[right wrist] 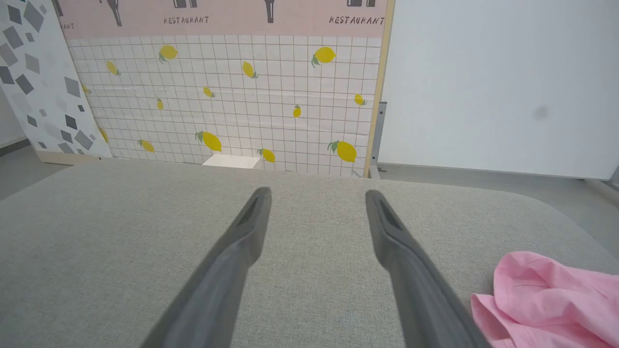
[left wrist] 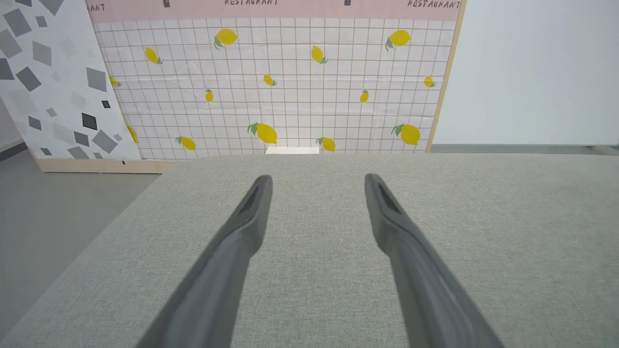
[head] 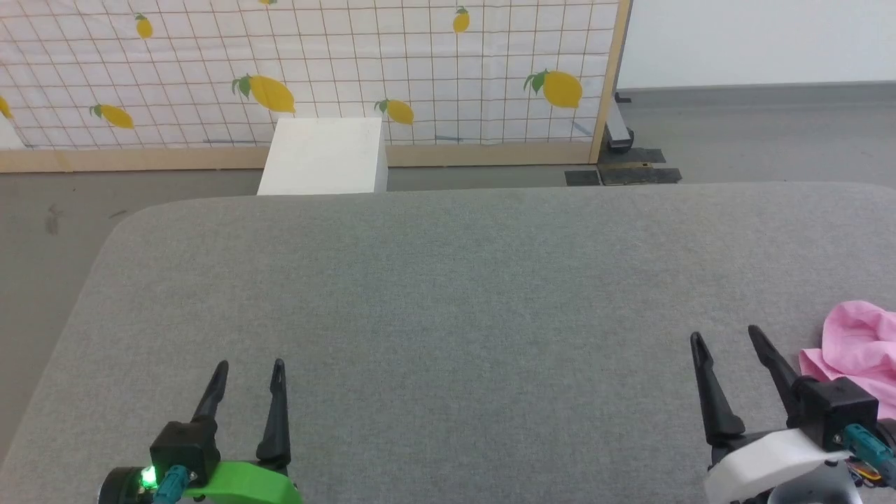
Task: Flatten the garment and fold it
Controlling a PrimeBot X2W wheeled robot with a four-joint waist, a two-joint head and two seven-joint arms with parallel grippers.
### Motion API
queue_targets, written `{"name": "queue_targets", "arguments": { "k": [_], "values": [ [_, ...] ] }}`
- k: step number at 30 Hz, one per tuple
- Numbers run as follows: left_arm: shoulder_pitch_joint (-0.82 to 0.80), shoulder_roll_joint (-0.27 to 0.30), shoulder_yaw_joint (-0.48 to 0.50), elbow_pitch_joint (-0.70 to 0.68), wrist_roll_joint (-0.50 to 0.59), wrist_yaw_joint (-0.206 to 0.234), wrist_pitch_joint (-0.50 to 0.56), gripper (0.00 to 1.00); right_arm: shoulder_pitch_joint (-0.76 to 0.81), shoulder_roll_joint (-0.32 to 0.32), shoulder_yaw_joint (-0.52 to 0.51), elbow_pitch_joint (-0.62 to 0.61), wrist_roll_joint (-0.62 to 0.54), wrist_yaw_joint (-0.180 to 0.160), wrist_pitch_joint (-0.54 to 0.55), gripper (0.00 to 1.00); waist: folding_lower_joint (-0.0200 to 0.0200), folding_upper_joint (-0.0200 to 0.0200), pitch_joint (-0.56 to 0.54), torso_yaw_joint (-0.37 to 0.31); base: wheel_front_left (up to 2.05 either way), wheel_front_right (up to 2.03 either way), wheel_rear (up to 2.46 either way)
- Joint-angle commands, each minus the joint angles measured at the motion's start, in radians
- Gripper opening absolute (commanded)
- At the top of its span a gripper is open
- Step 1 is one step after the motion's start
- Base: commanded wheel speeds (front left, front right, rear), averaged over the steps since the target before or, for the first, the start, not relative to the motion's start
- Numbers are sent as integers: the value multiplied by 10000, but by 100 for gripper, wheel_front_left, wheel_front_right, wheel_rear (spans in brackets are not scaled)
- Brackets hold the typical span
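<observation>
At the right edge of the tabletop (head: 448,280), the bunched pink garment (head: 857,343) lies just right of your right claw (head: 725,334), wide open and empty; your left claw (head: 250,364), open too, sits well apart.

Bright, even light, soft shadows; left tool (left wrist: 317,178) fingers (left wrist: 217,285) blurry nr lens.

The garment (head: 857,346) is lying on the table (head: 448,280), out at its right edge on the robot's side. The right gripper (head: 726,333) is sitting just to the left of it. Well apart, the left gripper (head: 250,364) is waiting over the near left part. Beyond the far edge, left of centre, a box (head: 325,155) is standing on the floor (head: 770,140). A panel (head: 350,70) is standing behind that, with a wall (head: 756,42) to its right.
</observation>
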Motion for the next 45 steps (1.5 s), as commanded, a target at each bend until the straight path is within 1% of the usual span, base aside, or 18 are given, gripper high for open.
{"name": "queue_targets", "arguments": {
  "k": [1, 8, 21, 33, 34, 45],
  "values": [
    [153, -49, -10, 54, -9, -51, -47, 100, 147, 54, 39, -111, 75, -15, 27, 100, 1, 69, -15, -37, 0, 0, 0],
    [98, -107, -59, 288, -11, -179, -47, 100, 262, 110, 71, -180, 118, -15, 191, 100, 1, 69, 47, -47, 0, 0, 0],
    [-149, -159, -41, 506, -9, -221, -47, 100, 72, 135, 118, 113, 181, -15, 147, 100, 1, 69, 358, 88, 0, 0, 0],
    [-221, -170, 14, 526, 35, -257, -47, 100, -47, 138, 149, 258, 244, -15, 89, 100, 1, 69, 397, 72, 0, 0, 0],
    [-47, -160, -18, 510, -32, -209, 1, 0, 113, 107, 134, 221, 178, 0, 157, 0, 1, 0, 397, 70, 0, 0, 0],
    [-70, -280, 99, 445, 157, -282, 153, 0, 39, 106, 140, 276, 124, -1, 161, 0, 1, 4, 407, 76, 0, 0, 0]
  ]
}}
